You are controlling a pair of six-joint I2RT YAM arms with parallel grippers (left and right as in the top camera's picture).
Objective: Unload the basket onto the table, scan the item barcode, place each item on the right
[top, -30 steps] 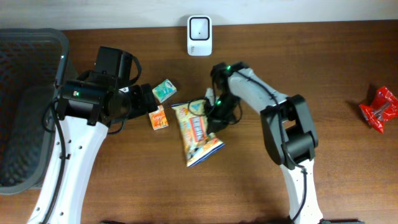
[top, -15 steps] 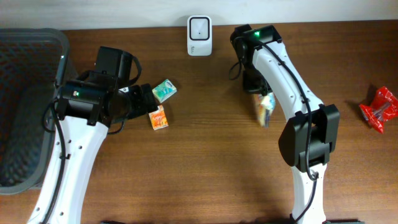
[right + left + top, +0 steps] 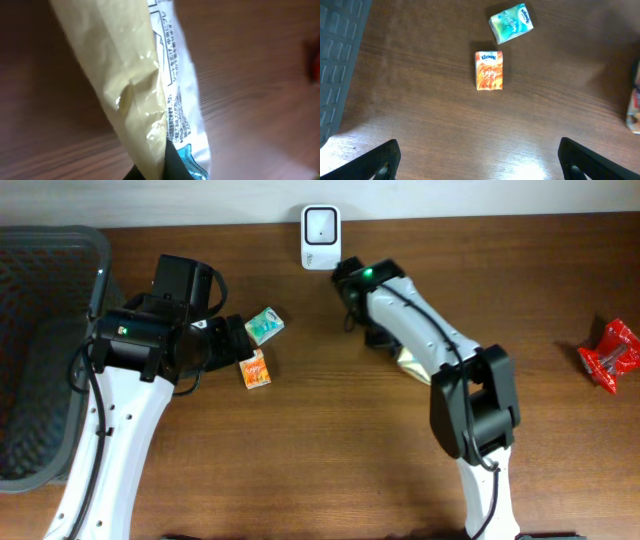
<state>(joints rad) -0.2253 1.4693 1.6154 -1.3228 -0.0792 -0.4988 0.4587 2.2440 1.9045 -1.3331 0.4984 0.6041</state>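
Snack bag (image 3: pixel 145 90) is no longer lying flat in the middle of the table (image 3: pixel 330 470), where it was a second ago. It now hangs from the right gripper (image 3: pixel 157 167), which is pinched tight on its lower end. In between, the arm carried it out toward the right of the back edge. It has now swung back, so the bag sits under the forearm near the middle of the table, in front of the white scanner (image 3: pixel 321 224) and to its right.

The right wrist view shows the pale back of the bag and a strip of small print, but I cannot make out a barcode there. My reading is that the pickup is done and the bag is being turned over. What remains is laying it flat on the table in front of the scanner.

The left gripper (image 3: pixel 477 160) has not moved. Its fingers are spread wide and hold nothing, above the orange tissue pack (image 3: pixel 489 70) and the green tissue pack (image 3: pixel 511 22) left of centre.
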